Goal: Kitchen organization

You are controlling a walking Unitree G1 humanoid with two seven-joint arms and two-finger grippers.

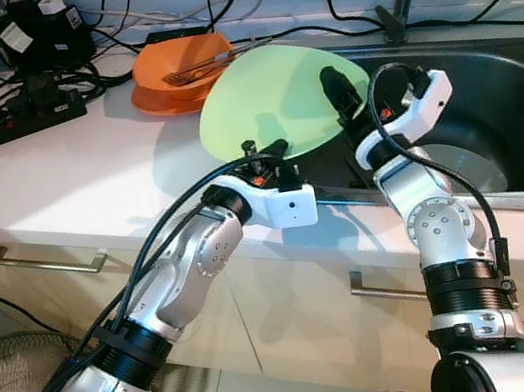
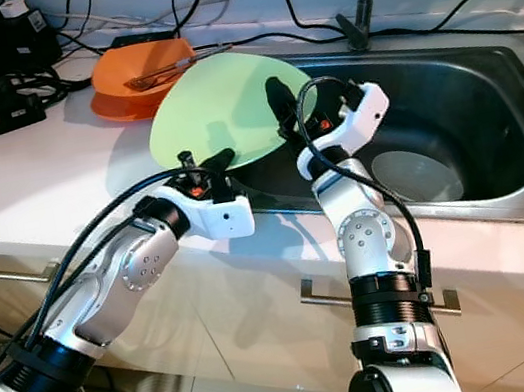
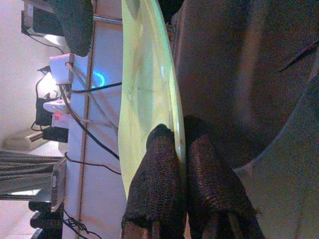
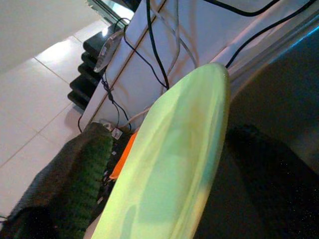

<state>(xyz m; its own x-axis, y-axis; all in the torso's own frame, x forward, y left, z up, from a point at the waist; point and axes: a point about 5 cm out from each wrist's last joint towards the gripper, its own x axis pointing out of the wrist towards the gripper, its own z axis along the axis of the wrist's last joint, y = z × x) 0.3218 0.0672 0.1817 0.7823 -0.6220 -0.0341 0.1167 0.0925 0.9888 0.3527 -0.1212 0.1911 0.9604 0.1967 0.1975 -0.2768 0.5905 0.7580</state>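
A glossy, round lime-green plastic plate (image 1: 270,98) stands tilted over the steel sink's (image 1: 519,100) edge (beside the white table (image 1: 65,170)), left claw clamped on its rim and right claw open around it.

Glossy, smooth pale-green plastic plate (image 1: 270,98) catching the light; knitted-looking rough black fingers (image 3: 159,184) clamped on its rim. Brushed steel sink (image 1: 521,110), dull sheen. White desk (image 1: 56,181) smooth, satin. Orange bowl (image 1: 160,77) shiny plastic.
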